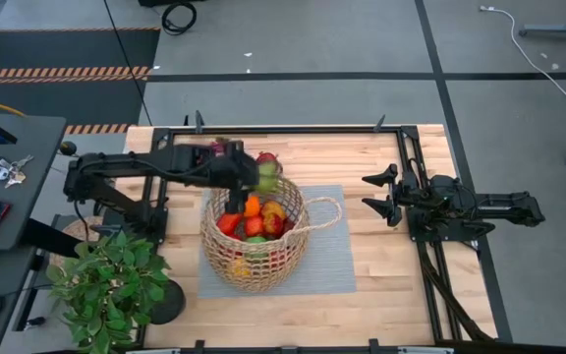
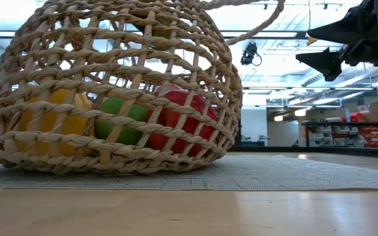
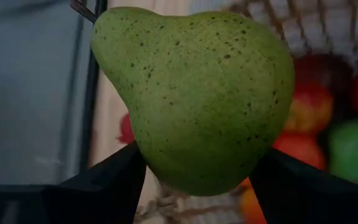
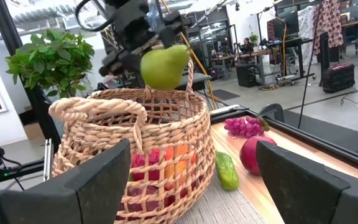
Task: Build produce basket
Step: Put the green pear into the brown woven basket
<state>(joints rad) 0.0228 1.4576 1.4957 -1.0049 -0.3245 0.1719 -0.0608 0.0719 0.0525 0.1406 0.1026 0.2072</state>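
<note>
The woven wicker basket (image 1: 254, 232) stands on a grey mat (image 1: 330, 258) mid-table, its handle (image 4: 98, 112) toward my right arm. Red, orange, yellow and green produce (image 1: 254, 222) fills it. My left gripper (image 1: 260, 177) hangs over the basket's far rim, shut on a speckled green pear (image 4: 162, 65). On the table behind the basket lie a purple grape bunch (image 4: 244, 126), a red round piece (image 4: 257, 154) and a green cucumber (image 4: 227, 169). My right gripper (image 1: 379, 193) waits open to the right of the basket, holding nothing. My left gripper pinches the pear's wide lower body (image 3: 166, 168) between its two fingers (image 3: 107, 183), one on each side. The fingers slant down from the table's left. The pear is lifted clear above the basket's rim, tilted, its narrow stem end (image 3: 114, 25) pointing away from the fingers.
A leafy potted plant (image 1: 116, 285) stands at the near left corner. A black rail (image 1: 293, 129) runs along the table's far edge. A dark desk with keys (image 1: 3, 172) lies beyond the left edge. Bare wood lies right of the mat.
</note>
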